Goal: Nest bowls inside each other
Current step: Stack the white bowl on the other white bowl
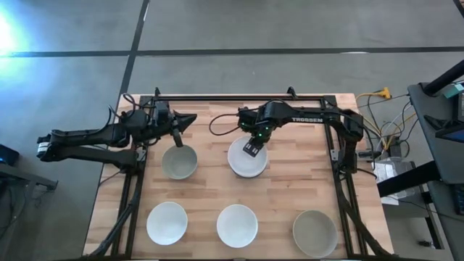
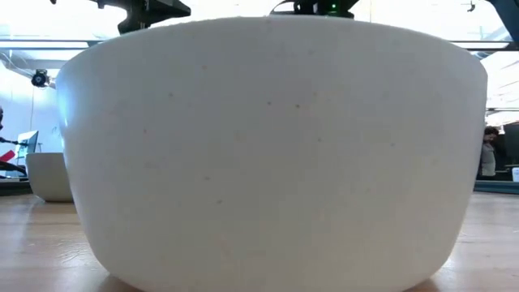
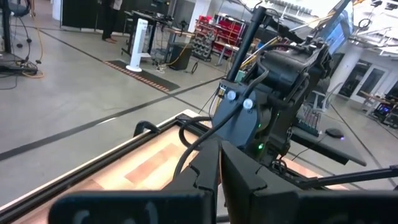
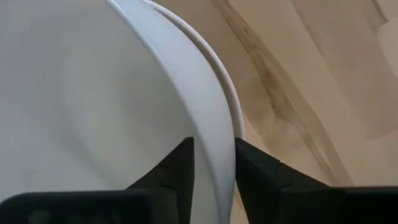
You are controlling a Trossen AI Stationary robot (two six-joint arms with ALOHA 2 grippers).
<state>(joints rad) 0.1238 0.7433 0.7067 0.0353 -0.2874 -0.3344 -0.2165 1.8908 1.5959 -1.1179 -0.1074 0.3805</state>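
Note:
Two white bowls sit nested (image 1: pixel 247 158) at the table's middle; the right wrist view shows both rims, the upper bowl (image 4: pixel 93 93) inside the lower one (image 4: pixel 231 99). My right gripper (image 1: pixel 251 148) points down with one finger inside and one outside the upper bowl's rim, open. My left gripper (image 1: pixel 177 136) hovers shut and level over the far rim of a grey-beige bowl (image 1: pixel 179 161), holding nothing. Two single white bowls (image 1: pixel 167 222) (image 1: pixel 237 225) and another grey-beige bowl (image 1: pixel 315 233) rest on their bases along the near edge. My right gripper stands over the upper bowl's rim (image 4: pixel 214 134) from above, one finger (image 4: pixel 177 168) inside the bowl and one (image 4: pixel 261 171) outside. Whether either finger touches the rim, I cannot tell. The bowl sits tilted in the lower bowl.
In the low view one white bowl (image 2: pixel 268 146) fills nearly the whole picture, with another bowl (image 2: pixel 49 177) behind it at the left. A black frame rail (image 1: pixel 239 97) runs along the table's far edge. Bare wood lies between the far and near rows of bowls.

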